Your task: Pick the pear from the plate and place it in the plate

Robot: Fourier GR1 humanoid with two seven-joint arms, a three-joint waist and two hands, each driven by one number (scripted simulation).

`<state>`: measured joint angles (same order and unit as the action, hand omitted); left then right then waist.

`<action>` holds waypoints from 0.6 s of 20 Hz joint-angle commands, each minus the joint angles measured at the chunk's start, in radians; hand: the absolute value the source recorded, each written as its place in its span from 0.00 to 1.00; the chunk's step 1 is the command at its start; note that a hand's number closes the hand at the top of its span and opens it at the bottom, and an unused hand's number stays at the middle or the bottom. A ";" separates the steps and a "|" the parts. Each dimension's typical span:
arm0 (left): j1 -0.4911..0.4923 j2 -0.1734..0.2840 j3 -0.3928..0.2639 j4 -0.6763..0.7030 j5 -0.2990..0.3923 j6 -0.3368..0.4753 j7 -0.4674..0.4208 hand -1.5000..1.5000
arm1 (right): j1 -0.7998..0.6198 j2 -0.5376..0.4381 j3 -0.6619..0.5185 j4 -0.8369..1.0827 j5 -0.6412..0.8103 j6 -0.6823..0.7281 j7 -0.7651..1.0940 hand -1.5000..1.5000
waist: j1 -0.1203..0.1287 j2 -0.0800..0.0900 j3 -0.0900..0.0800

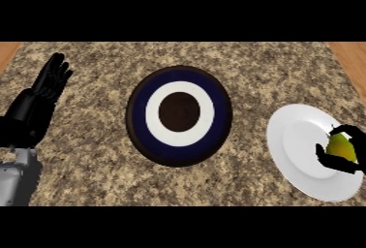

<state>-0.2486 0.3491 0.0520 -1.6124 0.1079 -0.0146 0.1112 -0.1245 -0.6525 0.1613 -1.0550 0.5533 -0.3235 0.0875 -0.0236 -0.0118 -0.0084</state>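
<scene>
Two round plates lay on the speckled brown-and-tan granite counter (pixel 93 160), well apart from each other. Near the middle sat the dark plate (pixel 179 81), with a dark brown rim, a navy-blue band, a white ring and a dark brown centre. Toward the view's right edge sat the plain white plate (pixel 300 140), partly covered by the right hand.

The yellow-green pear (pixel 343 147) was over the right part of the white plate, close to the view's edge. The right hand (pixel 342 162) reached in from the right side, its black fingers and thumb curled round the pear, one above it and one below, so that only the middle of the fruit showed. Whether the pear rested on the plate or was lifted clear of it could not be told.

The left hand (pixel 44 89) showed at the view's left side, fingers straight and pointing up, held open above its grey forearm (pixel 18 177), holding nothing. It was well apart from both plates.

Strips of light wooden surface (pixel 352 55) showed beyond the counter at the upper corners.
</scene>
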 commanded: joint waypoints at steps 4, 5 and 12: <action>0.027 -0.002 0.009 -0.010 -0.006 -0.022 -0.025 0.50 | 0.216 -0.044 -0.049 -0.354 -0.086 -0.028 -0.113 1.00 | 0.001 0.006 0.007; -0.006 -0.017 0.007 -0.034 -0.006 0.016 0.039 0.50 | 0.254 -0.009 -0.047 -0.399 -0.090 -0.084 -0.136 1.00 | -0.005 0.003 0.008; -0.005 0.014 0.037 0.010 0.009 -0.029 0.001 0.50 | 0.269 0.060 -0.023 -0.754 -0.214 -0.052 -0.173 1.00 | -0.003 0.005 0.007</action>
<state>-0.2370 0.3487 0.0707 -1.6210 0.1050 -0.0265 0.1155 0.1195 -0.6438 0.1214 -1.6456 0.3947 -0.3716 -0.0673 -0.0280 -0.0088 -0.0019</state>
